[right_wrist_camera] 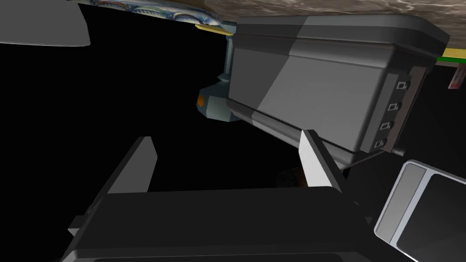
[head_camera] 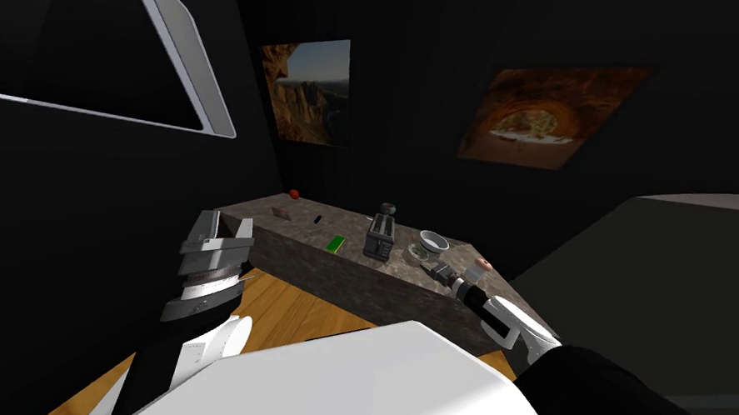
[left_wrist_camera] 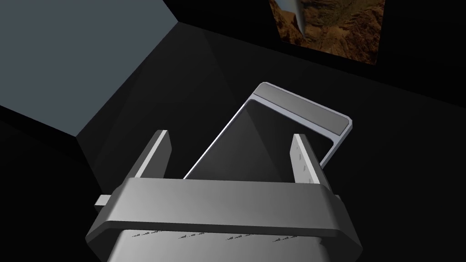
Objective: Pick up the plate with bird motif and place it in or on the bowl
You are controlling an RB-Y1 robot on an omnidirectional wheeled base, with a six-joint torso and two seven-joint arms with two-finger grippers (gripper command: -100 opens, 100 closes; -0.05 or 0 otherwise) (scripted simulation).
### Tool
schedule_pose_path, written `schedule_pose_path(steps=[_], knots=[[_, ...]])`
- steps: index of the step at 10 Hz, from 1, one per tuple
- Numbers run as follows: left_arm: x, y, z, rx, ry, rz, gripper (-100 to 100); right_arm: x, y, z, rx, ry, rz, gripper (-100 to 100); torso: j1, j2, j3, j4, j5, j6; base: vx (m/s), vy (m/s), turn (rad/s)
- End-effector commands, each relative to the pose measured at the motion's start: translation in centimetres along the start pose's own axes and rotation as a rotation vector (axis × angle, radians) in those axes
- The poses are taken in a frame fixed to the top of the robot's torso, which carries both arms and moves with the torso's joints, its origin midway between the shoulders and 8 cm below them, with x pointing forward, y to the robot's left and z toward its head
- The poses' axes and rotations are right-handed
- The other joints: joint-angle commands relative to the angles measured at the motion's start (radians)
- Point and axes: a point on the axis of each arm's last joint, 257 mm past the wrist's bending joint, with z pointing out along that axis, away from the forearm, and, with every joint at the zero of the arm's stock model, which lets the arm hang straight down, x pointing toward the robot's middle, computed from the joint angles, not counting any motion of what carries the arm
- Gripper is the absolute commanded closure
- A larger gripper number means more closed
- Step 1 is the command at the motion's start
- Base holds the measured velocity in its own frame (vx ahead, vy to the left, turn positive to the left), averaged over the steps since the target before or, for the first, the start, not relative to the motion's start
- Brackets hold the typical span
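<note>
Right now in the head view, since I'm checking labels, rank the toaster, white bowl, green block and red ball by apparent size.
1. toaster
2. white bowl
3. green block
4. red ball; it sits farther from the camera, so the last two are unsure.

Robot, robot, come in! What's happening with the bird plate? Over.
Left pincer open, raised beside the counter. Right pincer open, empty, by the plate. Plate on counter beside bowl, not held. Toaster close ahead of right pincer.

Patterned plate (right_wrist_camera: 191, 16) cut off by the edge, motif unreadable; white-framed window (right_wrist_camera: 402, 198) cut off likewise
</note>
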Motion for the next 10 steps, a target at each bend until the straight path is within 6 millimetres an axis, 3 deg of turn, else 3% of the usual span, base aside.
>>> schedule_pose_path(steps=[1, 5, 10], knots=[[0.0, 0.0, 0.0, 0.0, 0.0, 0.0, 0, 0.4, -1.2, -0.2, 0.008, 0.032, -0.059, -100, 0.0, 0.0, 0.0, 0.0, 0.0, 0.0, 0.008, 0.057, 0.007], [0.0, 0.0, 0.0, 0.0, 0.0, 0.0, 0, 2.6, -6.7, -0.5, 0.039, 0.174, -0.337, -100, -0.002, 0.001, 0.0, 0.0, 0.0, 0.0, 0.0, 0.063, 0.088], [0.0, 0.0, 0.0, 0.0, 0.0, 0.0, 0, 3.7, -9.2, -0.7, 0.052, 0.239, -0.454, -100, -0.004, 0.001, 0.001, 0.0, -0.001, 0.0, -0.003, 0.037, 0.05]])
